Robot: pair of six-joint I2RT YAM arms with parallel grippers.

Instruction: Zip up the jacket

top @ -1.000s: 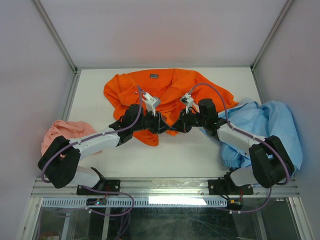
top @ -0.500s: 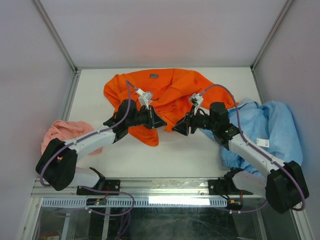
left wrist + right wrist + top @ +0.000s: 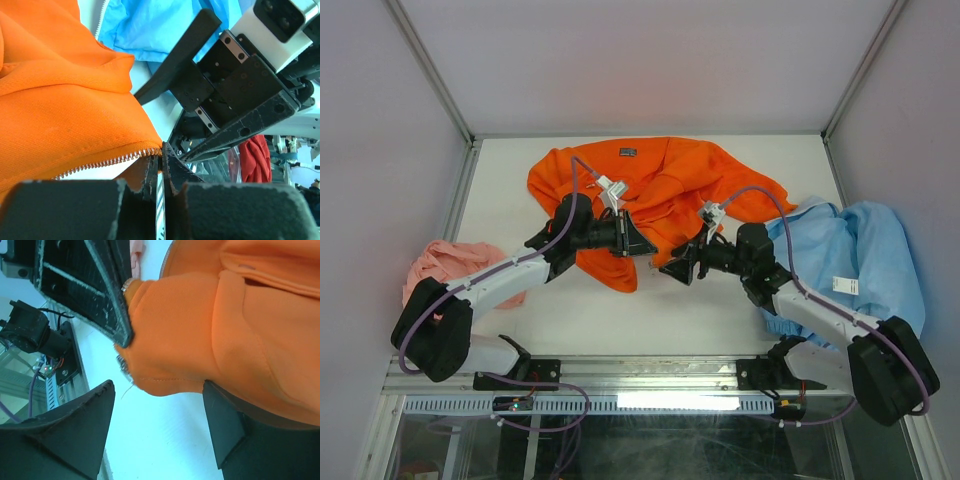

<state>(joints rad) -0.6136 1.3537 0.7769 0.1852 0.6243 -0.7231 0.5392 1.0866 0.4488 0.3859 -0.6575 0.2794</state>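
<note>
1. Table: a white surface that carries three pieces of cloth, with both arms reaching in from its near edge.
2. Jacket: bright orange and crumpled, it lies at the far middle of the table. Its collar is toward the far edge, and a lower corner trails toward the near side between the two arms.
3. Light blue garment: bunched at the right side of the table, partly under the right arm and touching the jacket's right sleeve.
4. Pink cloth: a small heap at the left edge, well apart from the jacket.
5. Left fingers: clenched on the jacket's front edge. The left wrist view shows them pinching the fabric right at the zipper.
6. Right fingers: spread wide and grasping nothing. They sit just beside the jacket's lower corner and point toward the left fingers, with bare table showing in the gap.
7. Zipper teeth: a silver row along the orange hem, running into the left fingers.
8. Dark label: a small patch at the collar.
</note>
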